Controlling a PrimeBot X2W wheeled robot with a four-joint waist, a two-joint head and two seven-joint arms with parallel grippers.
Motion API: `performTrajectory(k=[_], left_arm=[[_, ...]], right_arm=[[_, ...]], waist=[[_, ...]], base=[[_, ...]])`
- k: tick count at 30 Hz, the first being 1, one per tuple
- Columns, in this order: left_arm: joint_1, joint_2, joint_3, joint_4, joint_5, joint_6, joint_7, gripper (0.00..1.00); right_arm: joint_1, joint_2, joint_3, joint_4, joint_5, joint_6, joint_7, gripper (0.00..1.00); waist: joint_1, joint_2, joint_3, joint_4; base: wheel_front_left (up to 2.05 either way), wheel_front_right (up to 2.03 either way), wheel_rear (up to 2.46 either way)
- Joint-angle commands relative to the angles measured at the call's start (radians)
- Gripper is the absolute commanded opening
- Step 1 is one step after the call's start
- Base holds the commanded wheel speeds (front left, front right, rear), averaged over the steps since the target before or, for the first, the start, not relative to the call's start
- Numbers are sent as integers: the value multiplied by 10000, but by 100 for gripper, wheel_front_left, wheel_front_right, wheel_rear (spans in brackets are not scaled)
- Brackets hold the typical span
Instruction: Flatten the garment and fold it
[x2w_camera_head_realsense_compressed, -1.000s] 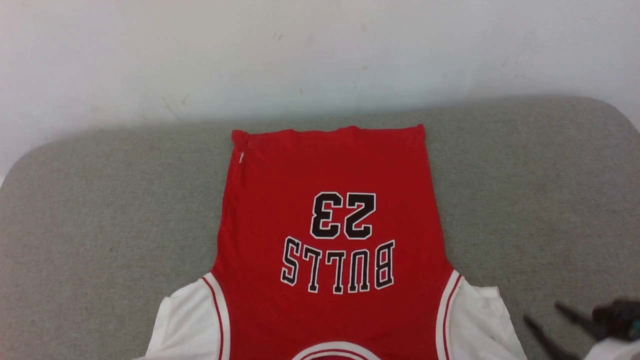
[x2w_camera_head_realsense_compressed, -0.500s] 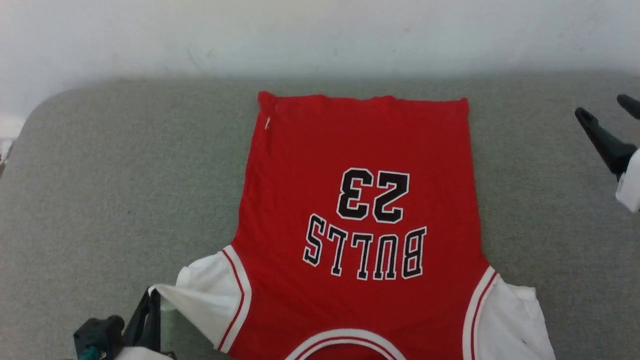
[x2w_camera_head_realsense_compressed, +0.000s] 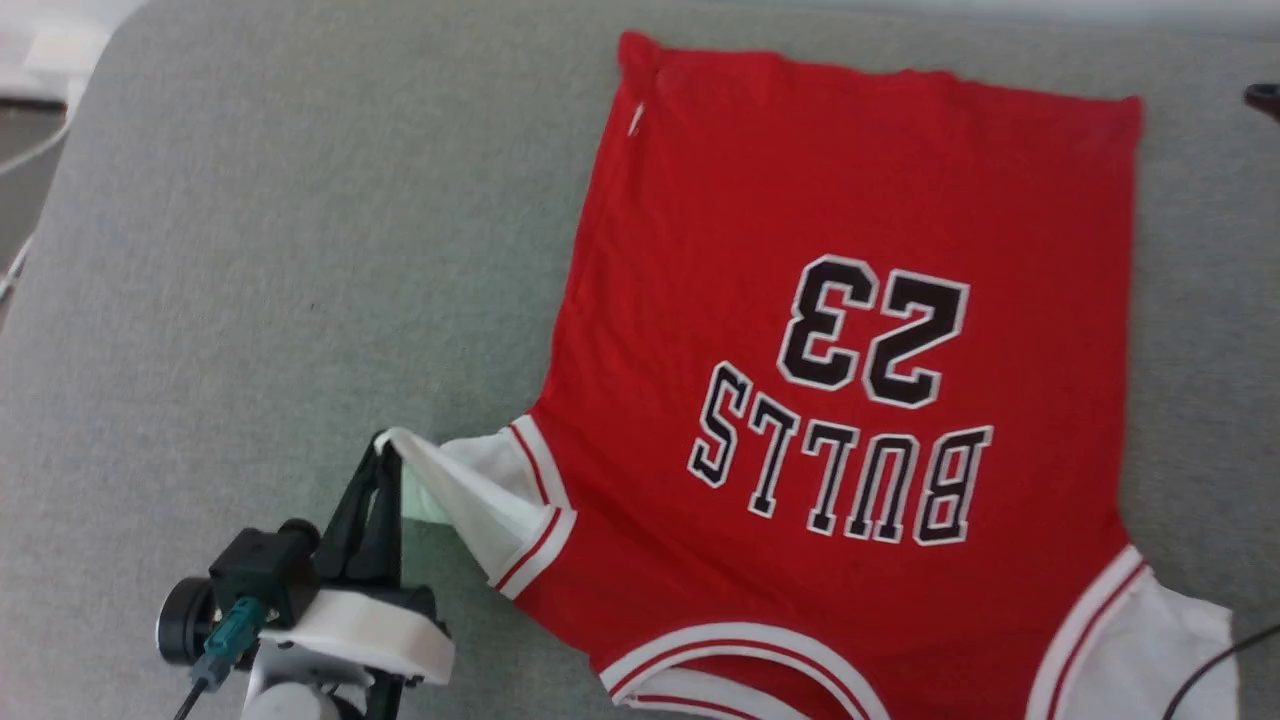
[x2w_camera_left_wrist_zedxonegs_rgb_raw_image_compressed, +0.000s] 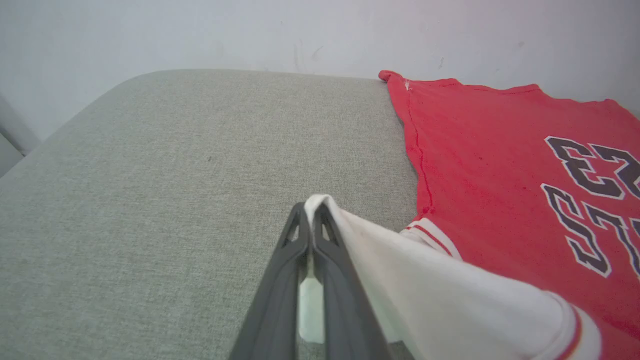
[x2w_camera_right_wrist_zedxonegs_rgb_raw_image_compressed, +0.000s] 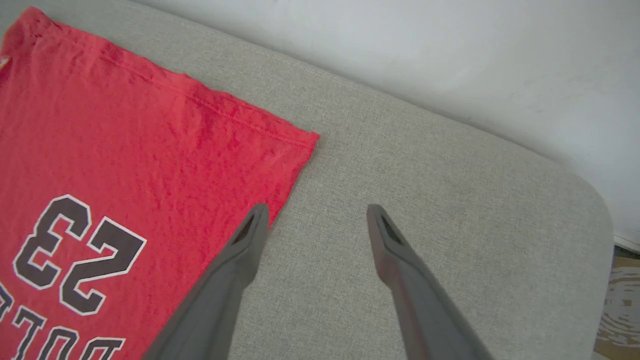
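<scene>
Left gripper (x2w_camera_head_realsense_compressed: 386, 452) pinches sleeve (x2w_camera_head_realsense_compressed: 470, 490) at seven o'clock; right gripper (x2w_camera_right_wrist_zedxonegs_rgb_raw_image_compressed: 317, 212) gapes empty; shirt (x2w_camera_head_realsense_compressed: 850, 200) looks flat, folding seemingly unstarted.

Red jersey (x2w_camera_head_realsense_compressed: 800, 180), head view: the numeral "23" (x2w_camera_head_realsense_compressed: 875, 335) and the word "BULLS" (x2w_camera_head_realsense_compressed: 840, 465), both printed in black block characters with white outlines and both upside down in this view, the word on the collar side. Right wrist view: "23" is legible, and the word is cut off by the bottom edge. Left wrist view: both are cut off at the right edge.
</scene>
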Motion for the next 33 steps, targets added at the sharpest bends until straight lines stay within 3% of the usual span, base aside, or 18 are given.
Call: performTrajectory(k=[1, 8, 17, 18, 19, 33], left_arm=[[-254, -161, 49, -89, 174, -94, -54, 0], [-736, -727, 238, -269, 707, -425, -55, 0], [-857, -1203, 579, -92, 1173, -779, -56, 0], [-850, -1238, 632, -65, 1210, -814, -56, 0], [-834, -1264, 690, -38, 1242, -848, -56, 0], [39, -1167, 1456, 320, 1440, -1069, -56, 0]], right_arm=[[-325, 66, 54, 313, -273, -7, 264, 100], [-1044, 414, -172, 1667, -1185, -7, 531, 100], [-331, 572, 4, 2609, -1462, -7, 286, 100], [-274, 567, 48, 2624, -1417, -7, 269, 37], [-242, 568, 94, 2626, -1354, -7, 275, 0], [-417, 503, 891, 2168, -573, -7, -898, 0]], waist=[[-3, 0, 1312, 1089], [-3, 0, 2163, 1535], [-3, 0, 2441, 1621], [-3, 0, 2420, 1595], [-3, 0, 2385, 1559], [-3, 0, 458, 435]], base=[[0, 0, 0], [0, 0, 0], [0, 0, 0], [0, 0, 0], [0, 0, 0], [0, 0, 0]])
